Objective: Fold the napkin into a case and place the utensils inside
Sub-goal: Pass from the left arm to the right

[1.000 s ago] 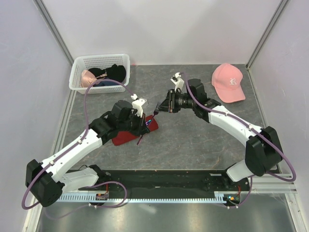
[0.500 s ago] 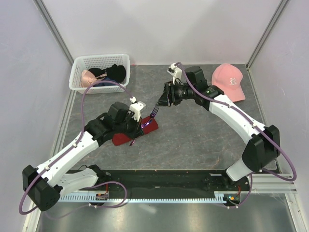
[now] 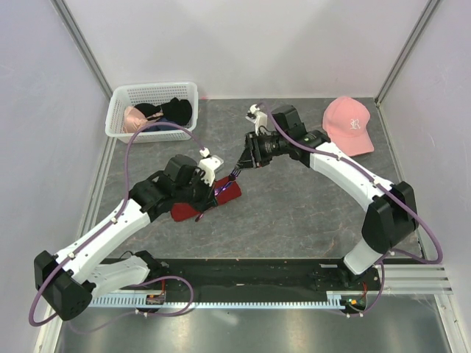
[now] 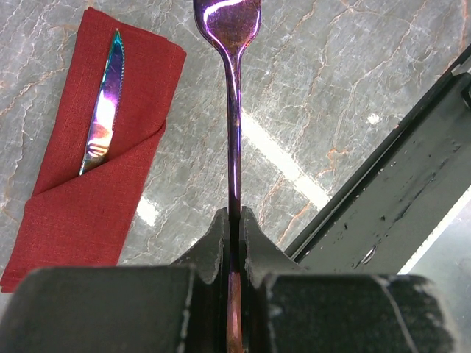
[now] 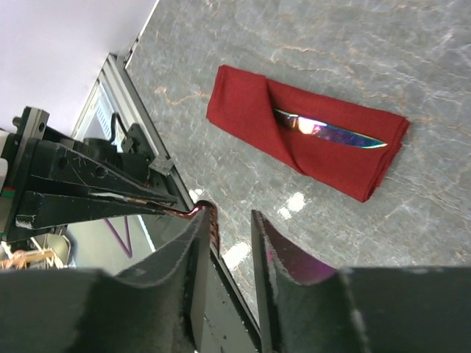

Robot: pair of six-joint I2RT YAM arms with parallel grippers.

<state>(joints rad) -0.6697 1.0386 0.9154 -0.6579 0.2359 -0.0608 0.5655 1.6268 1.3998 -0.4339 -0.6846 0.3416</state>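
Observation:
The dark red napkin, folded into a narrow case (image 4: 66, 198), lies flat on the grey table with an iridescent knife (image 4: 103, 110) tucked in its pocket. It also shows in the right wrist view (image 5: 243, 103) with the knife (image 5: 331, 134), and under the left arm in the top view (image 3: 193, 209). My left gripper (image 4: 233, 213) is shut on the handle of a purple fork (image 4: 232, 132) and holds it above the table beside the case. My right gripper (image 5: 229, 215) is open, with the fork's head (image 5: 193, 212) against one finger. In the top view the two grippers (image 3: 219, 188) (image 3: 241, 160) meet over the fork (image 3: 234, 175).
A white basket (image 3: 118, 121) with black and pink garments stands at the back left. A pink cap (image 3: 348, 125) lies at the back right. The black base rail (image 3: 250, 276) runs along the near edge, close to the fork in the left wrist view (image 4: 397, 169).
My right gripper has turned a little in the top view. My left arm shifted slightly left and has kept hold of the fork.

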